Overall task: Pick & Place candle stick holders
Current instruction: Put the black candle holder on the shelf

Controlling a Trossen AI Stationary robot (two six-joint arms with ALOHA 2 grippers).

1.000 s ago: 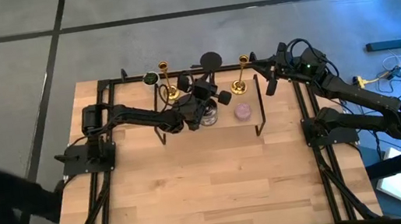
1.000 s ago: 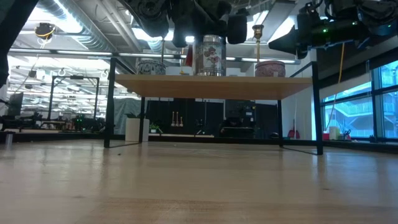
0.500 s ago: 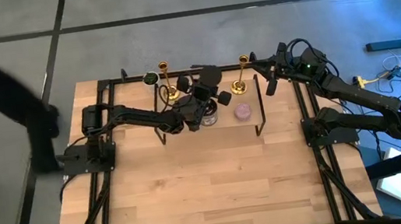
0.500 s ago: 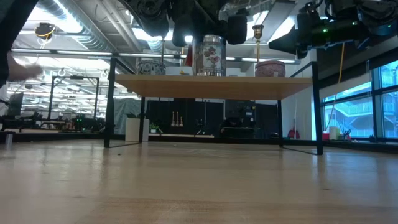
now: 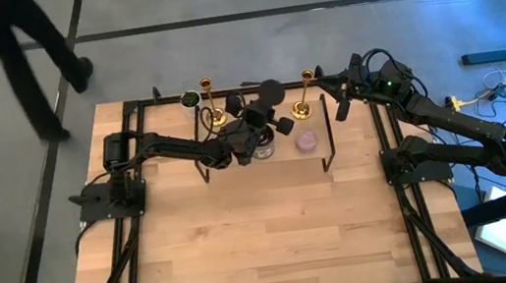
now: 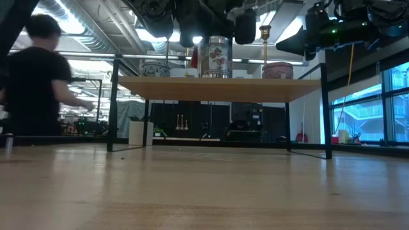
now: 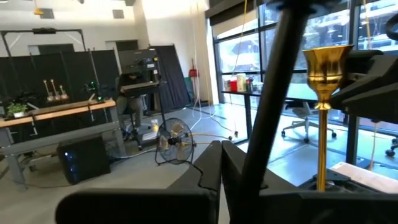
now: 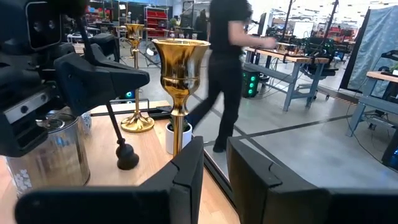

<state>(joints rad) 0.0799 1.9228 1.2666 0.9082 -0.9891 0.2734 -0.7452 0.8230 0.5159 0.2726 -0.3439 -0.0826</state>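
Two gold candle stick holders stand upright on their round bases on a raised wooden shelf [image 6: 217,87]: one at the far left [image 5: 212,108], one at the far right [image 5: 303,97]. My left gripper [image 7: 221,165] hovers level between them above the shelf, shut. A slanting black rod [image 7: 273,93] with a round top [image 5: 270,87] passes right beside its fingers, its ball end [image 8: 127,158] on the shelf. My right gripper [image 8: 214,165] waits level just right of the right-hand holder [image 8: 180,68], open by a narrow gap with nothing in it. My left gripper's shut fingers stand against the slanting black rod [image 7: 252,174]. I cannot tell whether they touch it or hold it.
A silver printed tin [image 8: 53,155] and a pink candle [image 5: 306,140] stand on the shelf below my left gripper; a blue-grey candle [image 6: 155,67] sits at the shelf's left. The shelf's black frame post [image 5: 329,131] rises near my right gripper. A person [image 5: 23,55] walks beyond the table's far left corner.
The rod's round black top has shifted a little toward the table's near edge, closer to my left gripper. Both arms have kept their places. A person has walked along the table's left side toward the far side.
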